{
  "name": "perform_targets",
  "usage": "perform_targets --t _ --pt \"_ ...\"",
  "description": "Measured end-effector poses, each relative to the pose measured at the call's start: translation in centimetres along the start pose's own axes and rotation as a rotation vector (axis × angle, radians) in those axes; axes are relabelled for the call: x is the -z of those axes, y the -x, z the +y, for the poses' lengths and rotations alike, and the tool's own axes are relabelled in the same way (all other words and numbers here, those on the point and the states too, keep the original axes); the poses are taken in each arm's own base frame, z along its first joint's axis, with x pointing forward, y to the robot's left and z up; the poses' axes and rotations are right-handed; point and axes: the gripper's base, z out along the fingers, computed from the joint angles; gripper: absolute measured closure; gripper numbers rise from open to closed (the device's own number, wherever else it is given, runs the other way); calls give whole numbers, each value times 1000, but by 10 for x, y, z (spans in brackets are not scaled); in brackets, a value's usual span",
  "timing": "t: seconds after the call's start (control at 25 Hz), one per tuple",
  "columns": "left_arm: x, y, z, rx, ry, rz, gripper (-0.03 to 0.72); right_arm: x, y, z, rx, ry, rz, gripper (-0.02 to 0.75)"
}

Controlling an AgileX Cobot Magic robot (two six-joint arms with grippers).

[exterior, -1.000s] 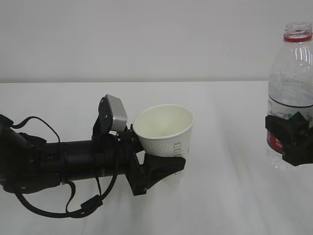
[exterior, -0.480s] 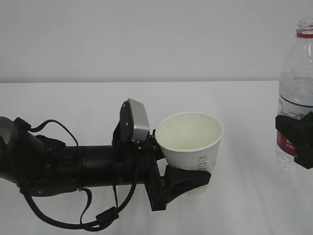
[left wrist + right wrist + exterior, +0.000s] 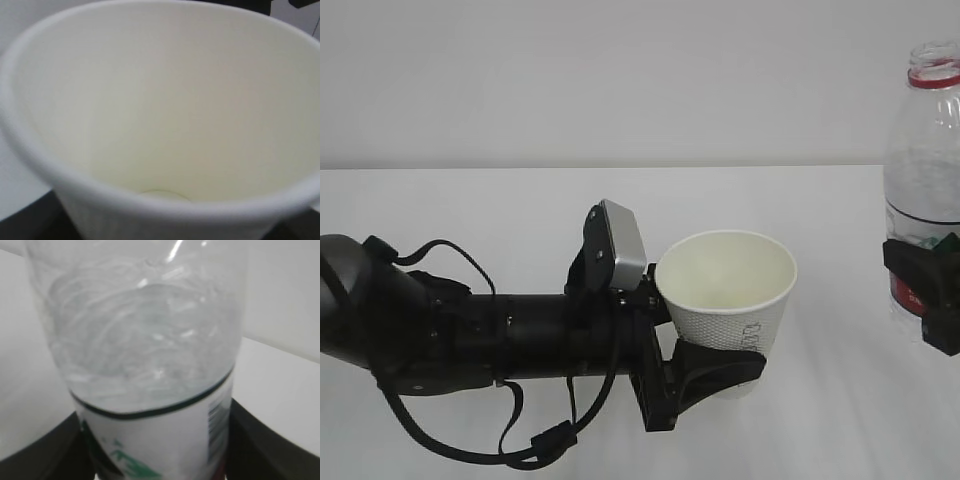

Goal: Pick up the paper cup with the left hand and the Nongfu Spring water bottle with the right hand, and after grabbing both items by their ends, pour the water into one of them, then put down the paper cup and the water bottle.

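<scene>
Left hand (image 3: 705, 375) comes first: its 2 black fingers are clamped around the lower part of the paper cup (image 3: 728, 295), holding it clear of the white table (image 3: 470, 210) with the mouth up and tipped slightly toward the camera. The left wrist view looks straight into the cup, and its inside appears dry, so I judge the pour has not begun.

Further right, the right hand (image 3: 925, 300) grips the Nongfu Spring water bottle (image 3: 923, 180) at its label band. The bottle stands upright at the frame's edge, uncapped, with only the red neck ring around its open mouth. The water (image 3: 150, 340) shows in the right wrist view from the label up into the shoulder.

Cup and bottle are well apart. To pour well, I would bring the bottle neck over the near rim of the cup before tilting, tilt slowly, and keep the cup level, since a thin paper wall can buckle under a tight grip.

Nothing else lies on the table between them; the only obstruction I see is the grey camera module (image 3: 620, 245) just beside the cup's left rim.
</scene>
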Motion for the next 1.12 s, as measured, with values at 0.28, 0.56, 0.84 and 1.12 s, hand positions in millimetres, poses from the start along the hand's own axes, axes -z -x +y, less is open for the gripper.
perform_targets --t 0.28,0.56,0.84,1.12 --pt "-1 -1 -3 -6 -17 6 123 0 0 0 75 0 0 245" --pt "-2 -1 -6 -11 -31 10 140 0 0 0 134 0 0 245" --pt "-2 -1 -6 -15 -37 13 144 0 0 0 188 0 0 245" --pt "-2 -1 -6 -16 -39 14 145 0 0 0 237 0 0 245"
